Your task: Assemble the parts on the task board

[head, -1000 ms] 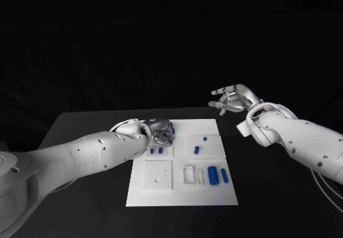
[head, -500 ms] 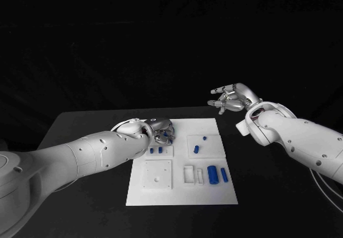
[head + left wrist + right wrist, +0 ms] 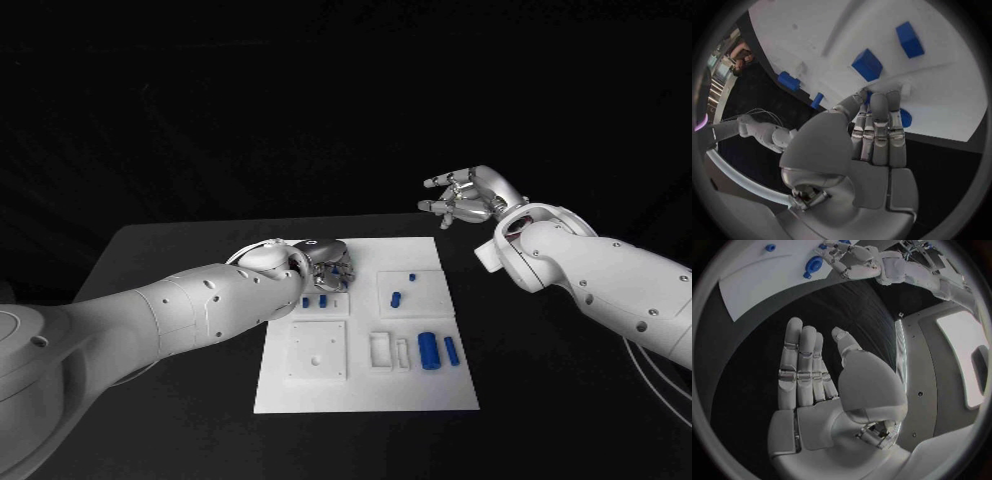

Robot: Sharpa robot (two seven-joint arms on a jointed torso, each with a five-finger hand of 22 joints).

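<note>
Left arm [image 3: 173, 310] reaches in over the table [image 3: 159, 245] to the far left corner of the board [image 3: 368, 385]. Left hand [image 3: 320, 258] sits low over that corner; in the left wrist view its fingers [image 3: 878, 130] are bent and close together, tips down on the white surface, with a blue part [image 3: 904, 118] partly hidden just beside the tips. Whether the hand holds anything, I cannot tell. Two small blue blocks [image 3: 867, 64] lie on the board beyond the fingertips, apart from them. In the head view, two short blue parts [image 3: 316, 301] lie side by side just near of the left hand, above a square white plate [image 3: 319, 351] with a small hole in its middle. Right of that plate is a narrow white frame [image 3: 381, 351], then a large blue cylinder [image 3: 428, 350] and a thinner blue pin [image 3: 451, 350], lying parallel, near each other but not touching. Farther back, in the board's right half, two small blue pieces [image 3: 400, 297] rest on a raised white square. Right arm [image 3: 606, 285] comes in from the right, off the board. Right hand [image 3: 469, 198] is raised beyond the board's far right corner, well apart from it; in the right wrist view the palm [image 3: 826, 410] is flat, fingers [image 3: 801, 365] extended, thumb apart, holding nothing.
</note>
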